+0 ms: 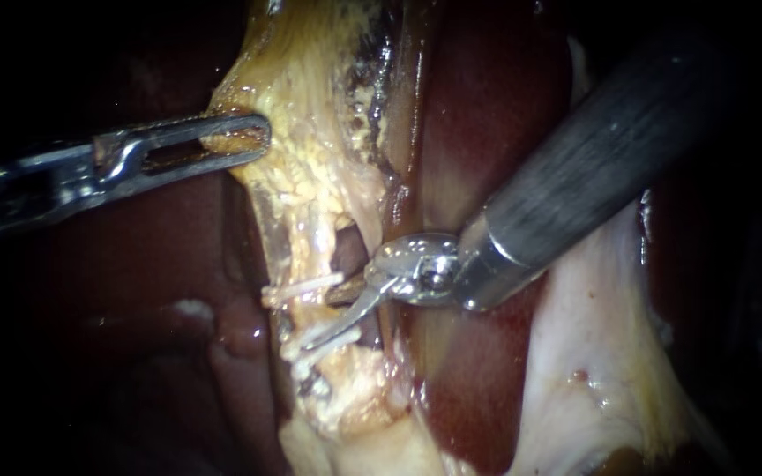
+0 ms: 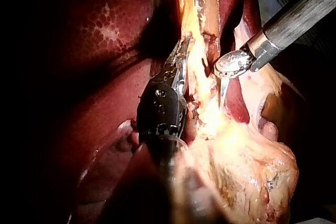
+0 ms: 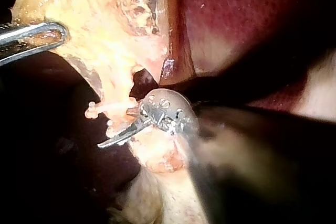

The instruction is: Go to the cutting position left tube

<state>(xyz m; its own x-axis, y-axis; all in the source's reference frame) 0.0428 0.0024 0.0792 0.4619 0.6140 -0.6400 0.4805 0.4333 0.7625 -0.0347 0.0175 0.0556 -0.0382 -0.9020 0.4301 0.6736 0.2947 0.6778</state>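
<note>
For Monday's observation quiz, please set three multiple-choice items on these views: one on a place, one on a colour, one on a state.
1. The right instrument has its jaws: A at the clips; B on bare liver, far from any clip; C beside the other instrument's jaws.
2. The clips are: A blue; B white; C black.
3. The left instrument has its jaws: A open, holding nothing; B shut on yellow tissue; C open around a clip.
Answers: 1 A, its tips lie among the clips; 2 B, they show pale white; 3 B, both jaws clamp the tissue's edge.
</note>
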